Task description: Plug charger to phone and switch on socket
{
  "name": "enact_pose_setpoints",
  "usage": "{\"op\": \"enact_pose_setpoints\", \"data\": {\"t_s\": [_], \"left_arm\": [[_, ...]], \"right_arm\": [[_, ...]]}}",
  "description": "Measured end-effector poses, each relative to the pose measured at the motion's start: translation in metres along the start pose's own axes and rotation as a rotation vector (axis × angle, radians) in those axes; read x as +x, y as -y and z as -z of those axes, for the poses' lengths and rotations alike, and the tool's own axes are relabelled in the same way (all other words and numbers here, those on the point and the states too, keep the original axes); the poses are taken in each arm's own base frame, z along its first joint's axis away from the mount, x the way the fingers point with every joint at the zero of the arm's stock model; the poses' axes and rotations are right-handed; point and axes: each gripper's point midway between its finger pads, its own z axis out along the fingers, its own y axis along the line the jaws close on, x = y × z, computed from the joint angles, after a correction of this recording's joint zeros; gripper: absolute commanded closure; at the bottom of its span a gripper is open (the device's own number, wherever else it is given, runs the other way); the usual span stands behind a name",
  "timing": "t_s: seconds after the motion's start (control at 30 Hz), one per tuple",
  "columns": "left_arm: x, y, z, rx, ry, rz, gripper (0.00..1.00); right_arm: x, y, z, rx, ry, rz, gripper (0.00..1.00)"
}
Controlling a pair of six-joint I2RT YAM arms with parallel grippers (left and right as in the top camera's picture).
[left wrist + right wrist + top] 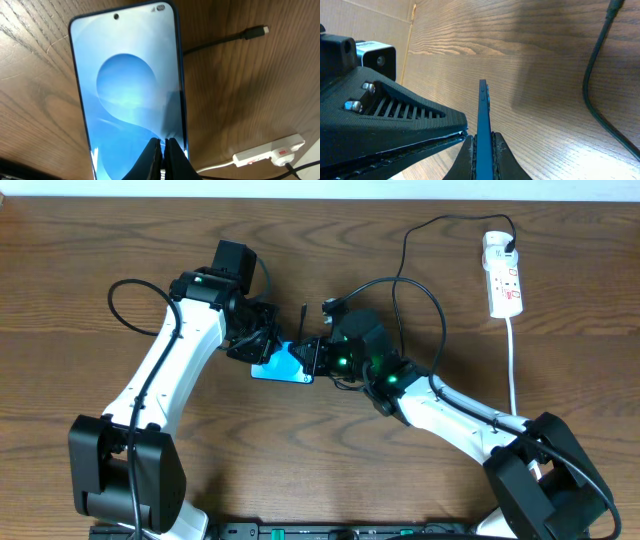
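Note:
The phone [280, 367], with a blue screen, lies between the two grippers at the table's middle. My right gripper [484, 135] is shut on the phone [483, 110], seen edge-on with one finger on each face. My left gripper [163, 140] is shut with nothing between its fingers, and its tip rests over the phone's screen [130, 75]. The charger [400, 270] is a thin black cable looping from the socket [503, 277]. Its free plug [256, 32] lies on the wood beyond the phone, apart from it. The socket [270, 152] also shows at the lower right of the left wrist view.
The socket's thick white cord [513, 360] runs down the right side of the table. The black cable [592, 100] curves across the wood right of the held phone. Both arm bases [125, 470] stand at the near edge.

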Motion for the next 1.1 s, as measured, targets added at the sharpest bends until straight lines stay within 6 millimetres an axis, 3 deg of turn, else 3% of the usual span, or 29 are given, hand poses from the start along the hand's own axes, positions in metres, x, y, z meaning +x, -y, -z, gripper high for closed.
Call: {"op": "enact_pose_setpoints", "data": {"t_s": [0.17,0.37,0.5,0.57,0.63,0.77,0.8,0.87,1.1], "left_arm": [[-0.007,0.002,0.002,0.012,0.014,0.010,0.93],[-0.029,0.003,0.009,0.033,0.028,0.031,0.92],[-0.036,0.005,0.014,0.051,0.006,-0.012,0.83],[-0.037,0.006,0.016,0.064,-0.015,-0.056,0.83],[-0.037,0.008,0.017,0.075,-0.030,-0.104,0.74],[-0.036,0.010,0.020,0.098,-0.055,-0.219,0.44],[-0.035,0.011,0.021,0.109,-0.067,-0.266,0.24],[-0.032,0.016,0.023,0.144,-0.091,-0.352,0.01],[-0.006,0.051,0.038,0.373,-0.198,-0.664,0.00]], "right_arm": [[-0.008,0.006,0.004,0.000,0.008,-0.014,0.99],[-0.022,0.013,0.011,-0.014,0.022,-0.033,0.99],[-0.040,0.011,0.018,-0.054,0.064,-0.028,0.99],[-0.049,0.011,0.022,-0.075,0.081,-0.034,0.99],[-0.056,0.013,0.025,-0.083,0.092,-0.049,0.99],[-0.071,0.019,0.034,-0.097,0.123,-0.084,0.99],[-0.075,0.019,0.036,-0.106,0.133,-0.088,0.99],[-0.084,0.017,0.041,-0.128,0.157,-0.096,0.99],[-0.103,0.009,0.052,-0.196,0.203,-0.132,0.99]]}}
